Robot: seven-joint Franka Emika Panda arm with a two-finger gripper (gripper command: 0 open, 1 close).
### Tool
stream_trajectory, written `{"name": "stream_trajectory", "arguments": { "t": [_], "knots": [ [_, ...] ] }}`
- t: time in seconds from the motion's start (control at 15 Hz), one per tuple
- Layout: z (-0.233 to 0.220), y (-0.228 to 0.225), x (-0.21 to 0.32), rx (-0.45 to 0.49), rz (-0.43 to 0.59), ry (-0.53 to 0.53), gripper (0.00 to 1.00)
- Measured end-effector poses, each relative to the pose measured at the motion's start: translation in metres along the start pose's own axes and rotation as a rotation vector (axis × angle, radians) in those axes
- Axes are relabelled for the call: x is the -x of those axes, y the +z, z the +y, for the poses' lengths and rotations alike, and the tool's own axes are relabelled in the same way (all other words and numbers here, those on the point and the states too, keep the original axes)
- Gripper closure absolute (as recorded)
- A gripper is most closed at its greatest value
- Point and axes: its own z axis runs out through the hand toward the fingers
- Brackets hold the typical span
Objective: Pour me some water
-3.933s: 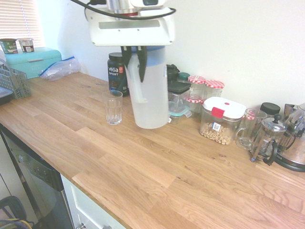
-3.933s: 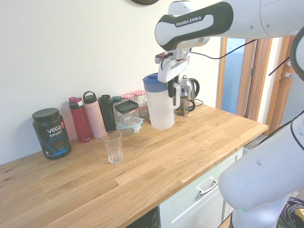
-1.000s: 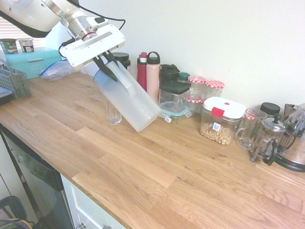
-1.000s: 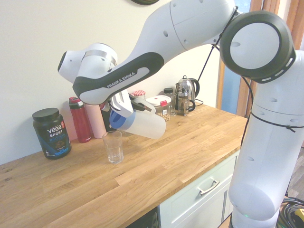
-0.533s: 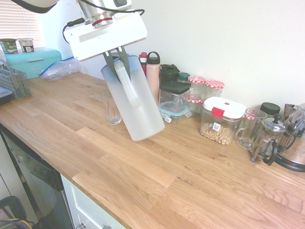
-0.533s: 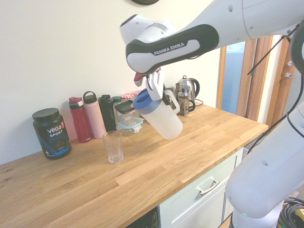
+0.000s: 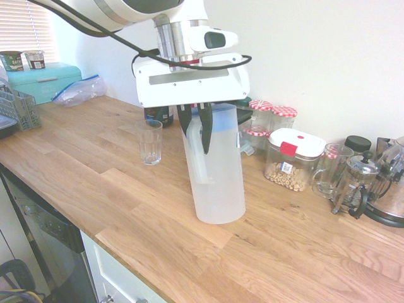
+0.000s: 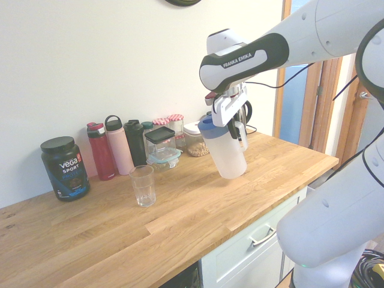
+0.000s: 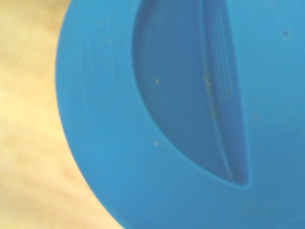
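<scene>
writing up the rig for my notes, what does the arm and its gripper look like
The arm is glossy white with rounded segments and dark grey to black bands at the joints; one band carries white "FRANKA EMIKA" lettering. A silver metal ring sits at the wrist above a boxy white gripper body with two slim black fingers. Black cables loop along the arm to the wrist.

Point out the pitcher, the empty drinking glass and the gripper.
pitcher [image 7: 218, 189]: first exterior view, on its frosted body.
drinking glass [image 7: 151, 142]: first exterior view, on its side wall.
gripper [image 7: 194, 129]: first exterior view, between the dark fingertips on the pitcher's handle.
</scene>
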Motion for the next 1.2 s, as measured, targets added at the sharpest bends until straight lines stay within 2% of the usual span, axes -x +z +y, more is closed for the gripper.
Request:
{"name": "stream_trajectory", "arguments": {
  "t": [0.27, 0.53, 0.8, 1.07, 1.2],
  "knots": [
    [0.005, 0.0, -0.018, -0.098, 0.068, 0.188, 1.0],
    [0.012, 0.01, -0.024, -0.093, 0.061, 0.288, 1.0],
    [0.018, 0.032, -0.038, -0.131, 0.037, 0.351, 1.0],
    [0.033, 0.04, -0.049, -0.216, 0.024, 0.357, 1.0],
    [0.044, 0.046, -0.051, -0.229, 0.013, 0.358, 1.0]
  ]
}}
